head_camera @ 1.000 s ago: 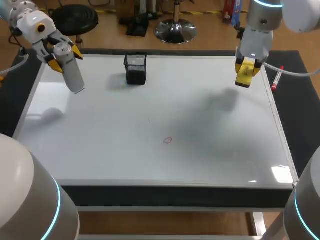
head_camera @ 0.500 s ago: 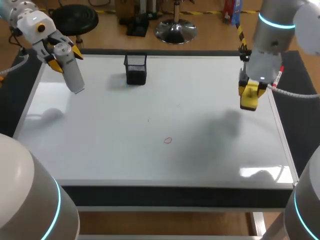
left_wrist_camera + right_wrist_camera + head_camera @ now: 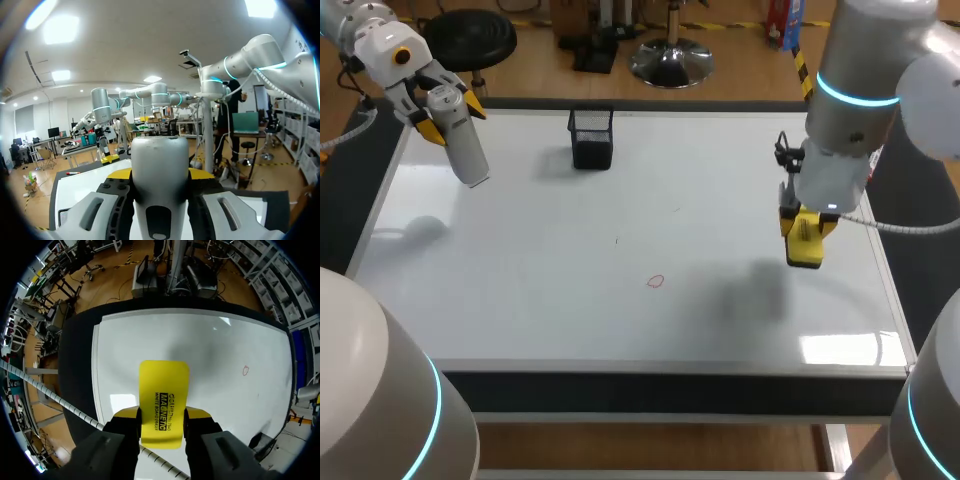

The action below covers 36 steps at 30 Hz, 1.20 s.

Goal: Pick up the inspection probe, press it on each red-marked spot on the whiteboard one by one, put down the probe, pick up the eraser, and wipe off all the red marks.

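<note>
- Whiteboard [image 3: 620, 330] covers the tabletop. One small red mark [image 3: 655, 281] sits near its middle, a little toward the front edge.
- Black mesh holder [image 3: 591, 137] stands on the board near the far edge.
- Left gripper [image 3: 445, 108] hangs above the far left corner, its fingers pinching the grey probe [image 3: 465, 150], which is tilted and held clear of the board.
- Right gripper [image 3: 807, 228] hovers over the board's right side, clamped on the yellow eraser [image 3: 805, 252], well apart from the mark.
- In the right wrist view, the eraser's [image 3: 163, 400] face bears three lines of black print between the yellow fingertips [image 3: 198, 413].
</note>
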Each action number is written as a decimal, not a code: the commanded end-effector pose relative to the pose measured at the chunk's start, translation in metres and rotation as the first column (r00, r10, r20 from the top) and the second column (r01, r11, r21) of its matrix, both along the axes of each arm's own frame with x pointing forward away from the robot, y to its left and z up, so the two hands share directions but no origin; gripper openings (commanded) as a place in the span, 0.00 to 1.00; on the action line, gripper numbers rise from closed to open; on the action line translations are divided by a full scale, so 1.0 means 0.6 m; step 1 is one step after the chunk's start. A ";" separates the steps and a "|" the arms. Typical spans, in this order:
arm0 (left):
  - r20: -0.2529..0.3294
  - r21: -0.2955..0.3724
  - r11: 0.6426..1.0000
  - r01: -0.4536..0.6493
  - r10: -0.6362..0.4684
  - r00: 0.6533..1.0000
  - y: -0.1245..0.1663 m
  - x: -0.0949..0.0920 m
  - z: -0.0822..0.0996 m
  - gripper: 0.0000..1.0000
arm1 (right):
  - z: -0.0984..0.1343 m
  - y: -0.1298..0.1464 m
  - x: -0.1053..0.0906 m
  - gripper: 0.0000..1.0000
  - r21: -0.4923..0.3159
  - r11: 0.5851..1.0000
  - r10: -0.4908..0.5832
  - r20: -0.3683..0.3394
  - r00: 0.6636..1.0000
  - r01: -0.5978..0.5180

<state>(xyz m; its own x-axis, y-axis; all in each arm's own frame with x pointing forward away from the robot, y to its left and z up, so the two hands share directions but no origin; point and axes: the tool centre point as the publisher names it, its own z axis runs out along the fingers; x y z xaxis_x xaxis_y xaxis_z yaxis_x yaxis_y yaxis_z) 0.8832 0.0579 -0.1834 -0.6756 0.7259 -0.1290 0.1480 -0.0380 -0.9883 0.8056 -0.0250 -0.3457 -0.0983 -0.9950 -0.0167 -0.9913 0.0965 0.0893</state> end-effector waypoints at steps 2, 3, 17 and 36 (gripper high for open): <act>0.003 0.003 1.000 0.001 -0.001 1.000 0.000 -0.001 0.003 0.00 | 0.005 0.010 -0.037 0.00 -0.007 1.000 0.022 0.098 0.995 -0.022; 0.003 0.003 1.000 0.001 -0.001 1.000 0.000 -0.001 0.003 0.00 | 0.005 0.014 -0.041 0.00 -0.006 1.000 0.028 0.099 0.995 -0.027; 0.003 0.003 1.000 0.001 -0.001 1.000 0.000 -0.001 0.003 0.00 | 0.007 0.065 -0.086 0.00 -0.003 0.995 0.102 0.107 0.989 -0.102; 0.003 0.003 1.000 0.001 -0.001 1.000 0.000 -0.001 0.003 0.00 | 0.010 0.065 -0.085 0.00 0.009 0.995 0.095 0.080 0.992 -0.095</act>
